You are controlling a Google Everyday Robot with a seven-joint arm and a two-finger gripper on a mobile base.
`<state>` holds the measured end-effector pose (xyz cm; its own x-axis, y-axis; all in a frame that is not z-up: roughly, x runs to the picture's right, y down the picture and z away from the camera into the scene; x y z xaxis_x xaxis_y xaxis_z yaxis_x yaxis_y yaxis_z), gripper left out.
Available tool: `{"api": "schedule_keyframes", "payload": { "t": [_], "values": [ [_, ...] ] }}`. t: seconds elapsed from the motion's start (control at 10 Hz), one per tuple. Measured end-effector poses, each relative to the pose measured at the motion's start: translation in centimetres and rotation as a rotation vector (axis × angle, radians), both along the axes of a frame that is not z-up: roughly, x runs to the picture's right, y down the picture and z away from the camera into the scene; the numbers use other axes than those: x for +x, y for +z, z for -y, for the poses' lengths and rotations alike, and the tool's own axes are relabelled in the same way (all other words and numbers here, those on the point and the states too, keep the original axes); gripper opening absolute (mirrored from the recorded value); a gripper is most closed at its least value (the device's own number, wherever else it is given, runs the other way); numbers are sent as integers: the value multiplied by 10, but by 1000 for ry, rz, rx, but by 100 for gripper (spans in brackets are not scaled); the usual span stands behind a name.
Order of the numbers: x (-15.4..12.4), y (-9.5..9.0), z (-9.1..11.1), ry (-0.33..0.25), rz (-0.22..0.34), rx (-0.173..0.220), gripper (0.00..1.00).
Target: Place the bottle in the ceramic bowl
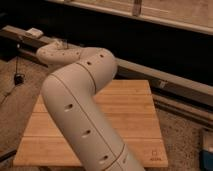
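From my station the big cream-coloured arm [82, 115] fills about a quarter of the view, rising from the bottom edge, bending at an elbow and reaching back toward the upper left. Under it lies the wooden table [130, 115], its slatted top showing to the right of the arm. The gripper is out of my sight, so I cannot tell its state. I cannot see the bottle or the ceramic bowl; the arm covers the table's left side.

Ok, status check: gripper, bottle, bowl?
Gripper not in view. Bottle and ceramic bowl hidden, likely behind the arm. Arm blocks part of the wooden table.
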<state>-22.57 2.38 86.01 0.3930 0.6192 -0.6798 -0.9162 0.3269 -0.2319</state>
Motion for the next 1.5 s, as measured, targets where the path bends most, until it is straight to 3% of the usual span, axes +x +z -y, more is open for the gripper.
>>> {"api": "schedule_keyframes", "payload": {
  "t": [0.1, 1.5],
  "values": [
    [2, 5, -3, -1, -3, -5, 80],
    [2, 4, -3, -2, -3, -5, 80]
  ]
}}
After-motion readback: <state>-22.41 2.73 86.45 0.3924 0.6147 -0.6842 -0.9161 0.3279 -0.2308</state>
